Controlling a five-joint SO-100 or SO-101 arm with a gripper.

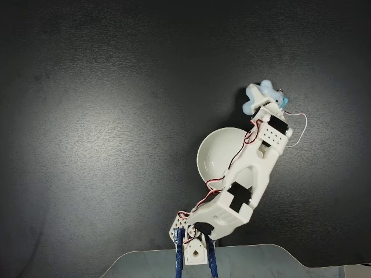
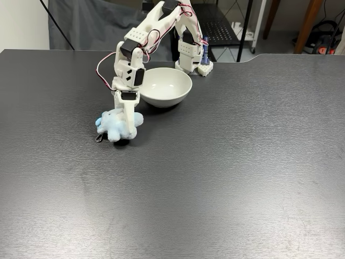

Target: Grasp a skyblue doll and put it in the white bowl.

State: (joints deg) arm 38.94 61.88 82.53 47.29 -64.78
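One skyblue doll (image 2: 116,126) lies on the black table (image 2: 226,172), nearest the camera, directly beneath the gripper (image 2: 126,129), whose white fingers are open and down on it. Its long axis cannot be told. One white bowl (image 2: 164,86) sits upright just behind the gripper, apart from the doll.

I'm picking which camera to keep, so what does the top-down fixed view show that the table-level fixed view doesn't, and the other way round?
Top-down: the round glossy white bowl's position from above, with the arm crossing over its right side.
Table-level: the bowl's side profile, and a black shelf rack behind the table.
Both: the white end effector down on the soft sky-blue plush doll beside the bowl on the black table.
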